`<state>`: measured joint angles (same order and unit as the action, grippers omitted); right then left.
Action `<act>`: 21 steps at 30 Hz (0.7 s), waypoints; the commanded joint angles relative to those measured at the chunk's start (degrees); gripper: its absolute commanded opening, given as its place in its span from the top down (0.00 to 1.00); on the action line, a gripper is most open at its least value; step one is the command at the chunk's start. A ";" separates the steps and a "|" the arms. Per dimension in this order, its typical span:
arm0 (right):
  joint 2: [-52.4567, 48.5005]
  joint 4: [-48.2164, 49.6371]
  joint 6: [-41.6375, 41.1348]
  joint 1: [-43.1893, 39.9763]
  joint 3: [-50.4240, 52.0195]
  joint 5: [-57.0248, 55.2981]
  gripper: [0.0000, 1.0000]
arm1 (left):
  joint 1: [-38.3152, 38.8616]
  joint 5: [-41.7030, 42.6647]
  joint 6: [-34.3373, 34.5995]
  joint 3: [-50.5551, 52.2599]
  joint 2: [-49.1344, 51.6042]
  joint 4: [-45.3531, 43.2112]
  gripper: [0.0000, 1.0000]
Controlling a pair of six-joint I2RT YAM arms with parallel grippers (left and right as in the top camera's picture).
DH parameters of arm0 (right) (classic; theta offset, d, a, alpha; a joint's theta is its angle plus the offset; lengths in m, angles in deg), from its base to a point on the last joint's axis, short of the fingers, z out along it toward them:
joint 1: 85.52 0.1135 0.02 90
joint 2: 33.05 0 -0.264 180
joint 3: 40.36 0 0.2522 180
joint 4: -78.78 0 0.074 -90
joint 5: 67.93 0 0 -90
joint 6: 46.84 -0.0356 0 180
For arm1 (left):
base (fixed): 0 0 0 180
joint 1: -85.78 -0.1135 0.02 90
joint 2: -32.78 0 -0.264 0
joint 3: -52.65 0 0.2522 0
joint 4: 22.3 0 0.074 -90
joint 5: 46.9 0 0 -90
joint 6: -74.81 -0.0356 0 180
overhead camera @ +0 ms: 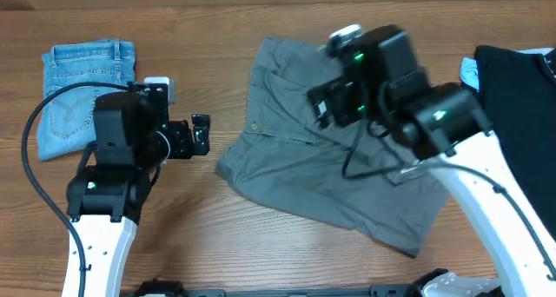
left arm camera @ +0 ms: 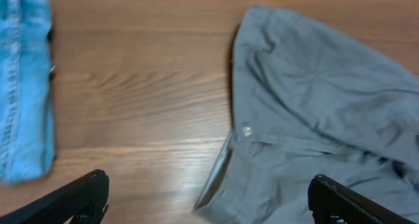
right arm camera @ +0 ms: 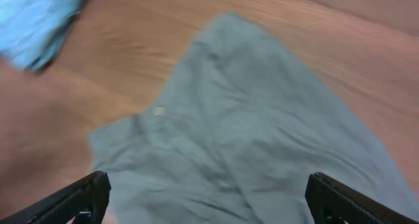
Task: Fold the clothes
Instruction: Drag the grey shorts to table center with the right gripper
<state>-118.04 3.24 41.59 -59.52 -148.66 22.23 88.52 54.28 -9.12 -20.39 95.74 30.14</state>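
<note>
The grey shorts (overhead camera: 287, 171) lie crumpled in the middle of the table, with the waistband and a small button (overhead camera: 254, 127) toward the left. My left gripper (overhead camera: 201, 135) is open and empty just left of the shorts' left edge. In the left wrist view the shorts (left arm camera: 314, 99) fill the right side and the button (left arm camera: 247, 130) shows. My right gripper (overhead camera: 323, 106) hovers open above the upper part of the shorts. In the right wrist view the shorts (right arm camera: 242, 119) lie below the open jaws (right arm camera: 209, 201).
Folded light-blue denim jeans (overhead camera: 82, 93) lie at the far left, also in the left wrist view (left arm camera: 23, 86). A black shirt (overhead camera: 521, 115) lies at the right edge. Bare wood table (overhead camera: 208, 236) lies in front.
</note>
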 commanded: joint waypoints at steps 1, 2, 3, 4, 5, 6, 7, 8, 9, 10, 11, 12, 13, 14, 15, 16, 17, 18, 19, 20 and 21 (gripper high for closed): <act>-0.20 -2.91 -10.78 -10.62 -0.46 1.90 0.00 | 6.67 1.68 0.33 -1.60 5.60 -2.82 0.00; -0.20 -4.31 -10.71 -14.62 -0.33 3.37 0.00 | 8.57 1.18 0.35 -2.12 7.98 -3.63 0.00; -0.33 -5.97 -10.64 -18.58 -0.20 2.73 0.00 | 10.47 0.02 0.37 -2.97 11.32 -4.35 0.00; -0.59 -7.45 -10.51 -22.84 0.37 2.05 0.00 | 11.74 -1.11 0.37 -3.98 14.93 -4.79 0.00; -1.03 -8.59 -9.88 -26.10 0.90 2.54 0.00 | 12.33 -1.29 0.39 -4.68 17.68 -4.90 0.00; -1.75 -9.81 -7.45 -29.35 1.64 3.06 0.00 | 12.57 -1.25 0.76 -5.14 20.06 -4.94 0.00; -2.51 -10.60 -5.86 -31.63 2.62 3.23 0.00 | 12.63 -1.16 1.92 -5.27 22.10 -4.92 0.00; -3.58 -10.97 -4.59 -33.81 4.31 4.20 0.00 | 12.63 -0.85 3.34 -5.27 23.71 -4.81 0.00; -5.11 -10.95 -2.82 -35.67 6.82 6.51 0.00 | 12.63 -0.44 4.90 -5.27 25.31 -4.37 0.00; -6.23 -10.62 -2.05 -36.41 9.03 6.84 0.00 | 12.63 0.35 5.53 -5.27 26.08 -4.22 0.00; -7.39 -9.94 -2.08 -36.98 11.23 6.62 0.00 | 12.63 1.18 5.60 -5.27 26.45 -4.24 0.00; -8.57 -8.35 -2.51 -37.38 13.79 6.62 0.00 | 12.63 1.68 5.60 -5.27 26.53 -4.22 0.00; -9.70 -6.36 -2.93 -37.59 16.22 7.15 0.00 | 12.63 1.99 5.60 -5.27 26.53 -4.11 0.00; -10.84 -4.37 -2.89 -37.64 18.49 8.92 0.00 | 12.63 1.99 5.57 -5.27 26.53 -3.96 0.00; -12.26 -3.54 -2.91 -37.64 20.24 10.43 0.01 | 12.63 1.95 5.55 -5.27 26.53 -3.63 0.00; -13.35 -3.17 -2.93 -37.62 21.53 11.04 0.02 | 12.63 1.95 5.55 -5.27 26.53 -3.32 0.00; -14.43 -2.75 -2.99 -37.64 22.86 11.61 0.05 | 12.63 1.95 5.55 -5.27 26.53 -3.02 0.00; -15.17 -2.29 -3.17 -37.64 23.78 12.20 0.07 | 12.61 1.95 5.55 -5.27 26.53 -2.93 0.00; -15.80 -1.64 -3.13 -37.64 24.55 13.79 0.09 | 12.63 1.92 5.55 -5.27 26.53 -2.97 0.00; -16.11 -1.38 -3.08 -37.64 25.05 15.23 0.12 | 12.61 1.92 5.55 -5.27 26.53 -2.99 0.00; -16.41 -0.96 -3.10 -37.64 25.66 16.74 0.14 | 12.63 1.75 5.53 -5.27 26.53 -3.02 0.00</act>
<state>-133.62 1.25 38.36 -96.79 -124.64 34.19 101.07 55.14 -4.55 -24.20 122.32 27.04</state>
